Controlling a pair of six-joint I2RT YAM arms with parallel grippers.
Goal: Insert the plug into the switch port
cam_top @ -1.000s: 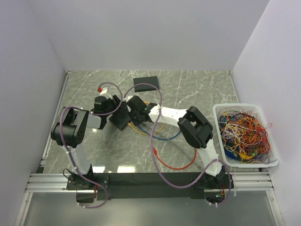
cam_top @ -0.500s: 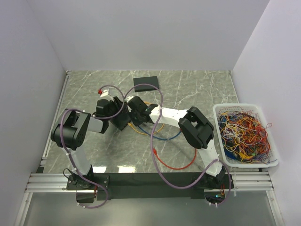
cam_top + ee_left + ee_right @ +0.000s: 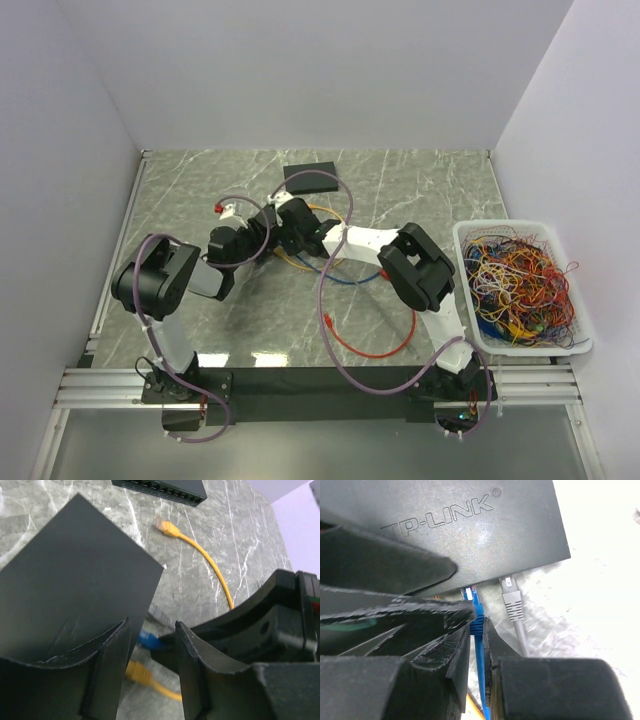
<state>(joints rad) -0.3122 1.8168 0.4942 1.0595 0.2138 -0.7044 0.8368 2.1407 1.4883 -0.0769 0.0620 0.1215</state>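
From above, both arms reach to the middle of the marble worktop (image 3: 430, 190). The left hand (image 3: 243, 240) and the right hand (image 3: 290, 228) sit close together, tips toward each other, and what lies between them is hidden by the arms. A flat black second switch (image 3: 310, 178) lies just beyond them. A red cable (image 3: 370, 350) loops near the right arm's base. A white basket (image 3: 535, 349) full of tangled cables stands at the right edge.

In the left wrist view, the left hand's fingers (image 3: 107, 670) stand partly apart. The dark slab of the TP-LINK switch (image 3: 75, 580) rises tilted against the left one, but I cannot tell whether they clamp it. The blue plug (image 3: 149, 640) shows through the gap, at the slab's lower edge, and the right hand crowds in from the right. A yellow plug (image 3: 166, 527) on its cable lies loose on the worktop, short of the second switch's port row.

In the right wrist view, the right hand's fingers are pressed together on the blue plug, pinching it just behind its nose. The nose meets the TP-LINK switch's front edge, but how deep it sits cannot be told. A gray plug (image 3: 511, 599) sits in the port just beside it.
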